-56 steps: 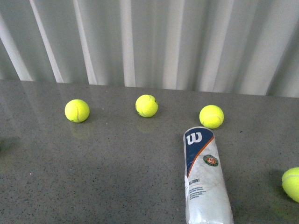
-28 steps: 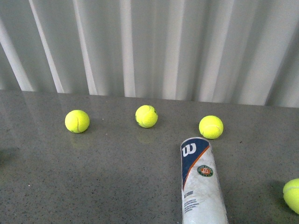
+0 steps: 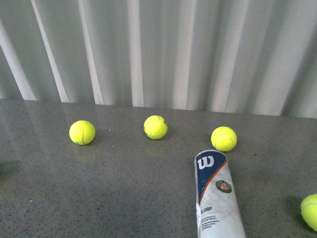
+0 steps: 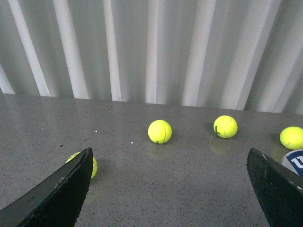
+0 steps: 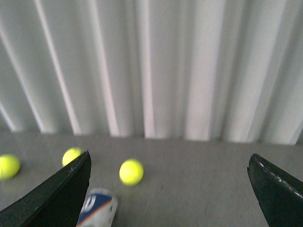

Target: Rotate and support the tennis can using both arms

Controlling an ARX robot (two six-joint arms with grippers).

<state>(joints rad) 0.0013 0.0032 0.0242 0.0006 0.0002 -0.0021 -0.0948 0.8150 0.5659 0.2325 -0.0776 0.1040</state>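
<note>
Grey table (image 3: pixel 114 198) holds tennis can (image 3: pixel 218 198) lying among loose balls (image 3: pixel 156 127).

Table top (image 3: pixel 99 198): grey, speckled, stone-like; polished, showed faint reflections under balls.
Tennis balls (image 3: pixel 156 127): yellow-green felt, fuzzy, matt.
Tennis can (image 3: pixel 218 198): smooth plastic wall, printed label, soft sheen; near end looked cloudy.
Backdrop (image 3: pixel 163 49): white ribbed sheet, satin finish; material could not be told.
Left gripper (image 4: pixel 169 151) fingers (image 4: pixel 61 189), right gripper (image 5: pixel 170 153) fingers (image 5: pixel 277 189): black, matt, plastic-like; edges slightly grainy.
</note>
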